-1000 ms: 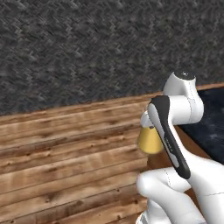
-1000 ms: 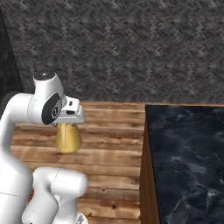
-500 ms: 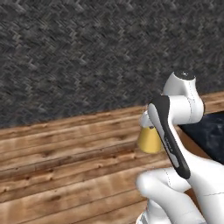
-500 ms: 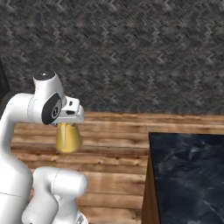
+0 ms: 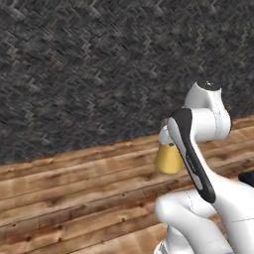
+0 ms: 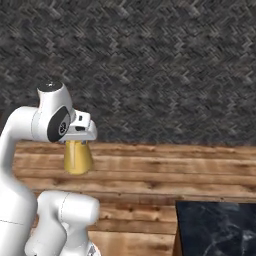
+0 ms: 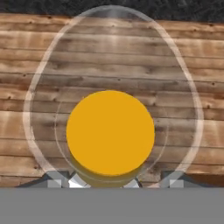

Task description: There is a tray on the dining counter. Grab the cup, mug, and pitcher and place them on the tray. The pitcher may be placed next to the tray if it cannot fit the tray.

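The white arm's end effector is gripping the pitcher by its clear rim, carrying it aloft with the orange-yellow body hanging below the hand. The pitcher is hanging over a wooden plank floor in front of a dark herringbone wall, while a corner of the black veined desk is showing at lower right.

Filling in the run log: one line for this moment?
gripper: shut on pitcher | pitcher: carried above wood floor | black counter: lower right | tray: unseen
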Robot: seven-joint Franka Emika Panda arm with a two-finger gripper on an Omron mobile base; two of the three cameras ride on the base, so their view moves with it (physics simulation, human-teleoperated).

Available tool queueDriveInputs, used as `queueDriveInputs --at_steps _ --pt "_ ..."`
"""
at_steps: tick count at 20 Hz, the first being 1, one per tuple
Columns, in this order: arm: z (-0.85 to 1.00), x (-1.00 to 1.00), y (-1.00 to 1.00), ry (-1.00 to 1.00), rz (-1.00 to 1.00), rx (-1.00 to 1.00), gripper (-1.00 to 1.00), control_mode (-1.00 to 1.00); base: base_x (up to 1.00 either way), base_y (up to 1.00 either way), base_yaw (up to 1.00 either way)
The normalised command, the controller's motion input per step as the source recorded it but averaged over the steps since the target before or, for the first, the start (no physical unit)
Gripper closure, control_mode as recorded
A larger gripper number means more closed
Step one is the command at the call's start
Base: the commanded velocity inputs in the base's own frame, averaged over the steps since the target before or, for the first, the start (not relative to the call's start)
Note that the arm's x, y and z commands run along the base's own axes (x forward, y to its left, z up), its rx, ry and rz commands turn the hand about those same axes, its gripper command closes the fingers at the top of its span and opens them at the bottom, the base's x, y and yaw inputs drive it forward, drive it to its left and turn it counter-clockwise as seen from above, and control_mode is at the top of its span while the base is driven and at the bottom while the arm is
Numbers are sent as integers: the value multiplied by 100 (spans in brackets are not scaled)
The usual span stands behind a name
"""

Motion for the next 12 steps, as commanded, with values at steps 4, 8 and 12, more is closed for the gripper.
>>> queueDriveInputs --at_steps 4,8,12 --pt "0 0 0 0 0 0 100 100 100 12 -25" --pt "0 0 0 0 0 0 100 100 92 18 -40" --pt "0 0 0 0 0 0 100 100 67 12 -60"
